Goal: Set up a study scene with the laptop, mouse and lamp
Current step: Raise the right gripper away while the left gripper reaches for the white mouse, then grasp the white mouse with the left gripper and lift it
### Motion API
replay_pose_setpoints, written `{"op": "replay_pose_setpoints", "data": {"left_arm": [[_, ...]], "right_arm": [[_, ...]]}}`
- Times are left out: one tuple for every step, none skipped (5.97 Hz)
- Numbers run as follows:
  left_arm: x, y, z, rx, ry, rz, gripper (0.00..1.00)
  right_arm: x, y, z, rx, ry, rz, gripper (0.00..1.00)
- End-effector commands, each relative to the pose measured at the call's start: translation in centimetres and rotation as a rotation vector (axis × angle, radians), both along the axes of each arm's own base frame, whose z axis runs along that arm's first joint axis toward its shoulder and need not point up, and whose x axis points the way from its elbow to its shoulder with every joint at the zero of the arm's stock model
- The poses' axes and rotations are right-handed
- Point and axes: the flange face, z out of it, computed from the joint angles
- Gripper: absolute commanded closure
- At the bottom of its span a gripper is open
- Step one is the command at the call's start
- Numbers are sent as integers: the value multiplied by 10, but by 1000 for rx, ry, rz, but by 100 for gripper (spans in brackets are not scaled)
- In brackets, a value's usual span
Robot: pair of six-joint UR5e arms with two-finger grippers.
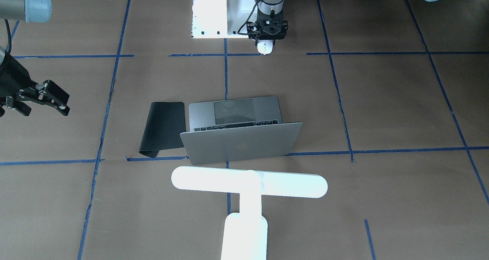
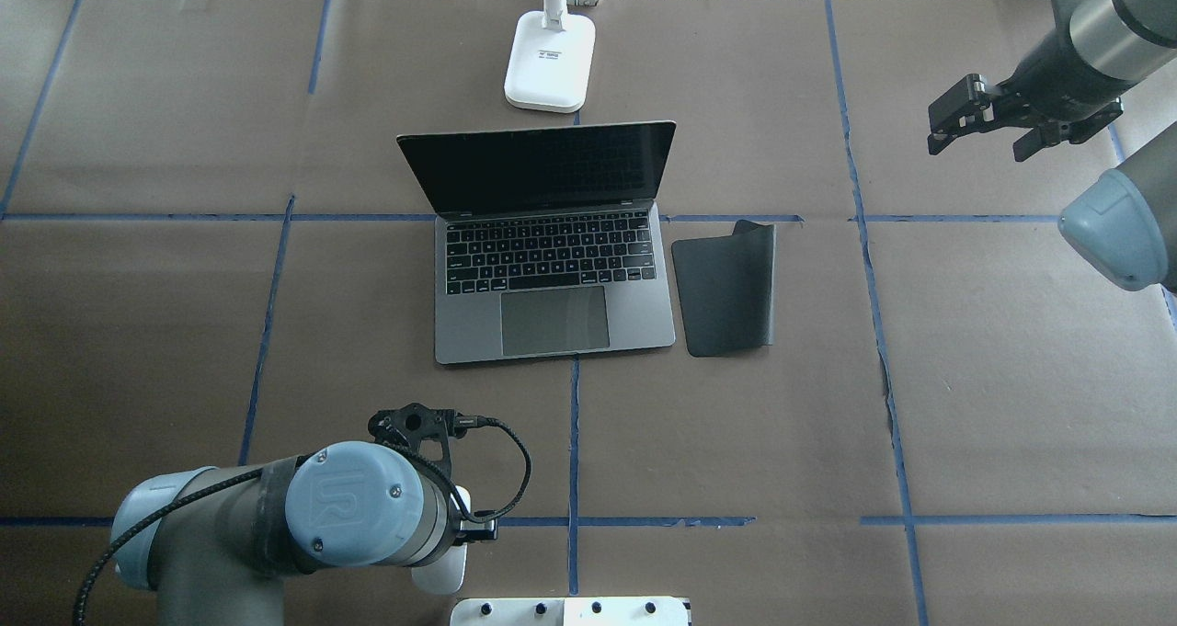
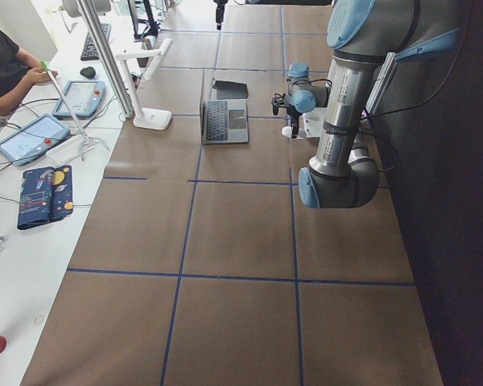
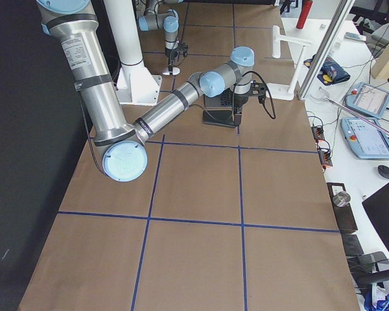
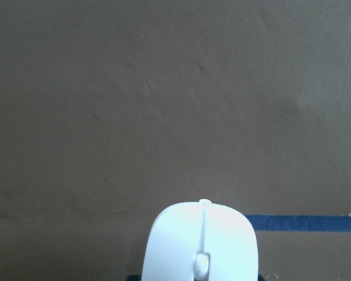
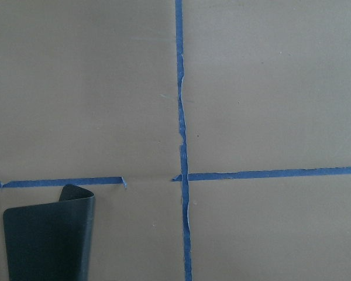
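**Mouse in the left hand at the near edge, right hand empty**

From the overhead camera I take the open laptop (image 2: 552,267) as the middle of my clock. It lies flat on the brown worktop (image 2: 184,332), its dark screen raised and its keyboard toward the robot. The lamp (image 2: 549,61) stands at 12 o'clock, just behind the screen, with its base on the worktop. A black mat (image 2: 726,286) lies at 3 o'clock, just beside the laptop, with its far corner curled up.

The mouse (image 1: 264,47) is at 7 o'clock, well apart from the laptop. It is near the white pedestal (image 1: 214,12) and sits at a blue tape line (image 1: 214,55). My left hand (image 1: 266,38) points straight down over the mouse and seems closed on it, though I cannot see the fingers. I cannot tell whether the mouse touches the worktop. In the left wrist view it fills the bottom centre, with the scroll wheel showing.

My right hand (image 2: 977,151) hangs at 2 o'clock above the worktop, jaws wide apart, holding nothing.
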Motion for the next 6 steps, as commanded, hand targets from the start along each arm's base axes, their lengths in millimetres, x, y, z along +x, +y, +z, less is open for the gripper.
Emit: {"op": "replay_pose_setpoints", "data": {"left_arm": [[-21, -45, -36, 70, 34, -28, 94], [-20, -75, -58, 80, 56, -74, 95], [9, -101, -92, 84, 65, -101, 95], [34, -133, -131, 88, 71, -133, 96], [56, -154, -173, 90, 76, -149, 96], [73, -176, -205, 94, 86, -170, 96]], "right_arm": [[12, 9, 10, 6, 3, -11, 0], [36, 20, 35, 46, 28, -54, 0], [76, 29, 68, 77, 61, -78, 0], [113, 38, 100, 114, 92, -117, 0], [145, 51, 131, 122, 116, -141, 0], [170, 62, 151, 128, 115, -157, 0]]}}
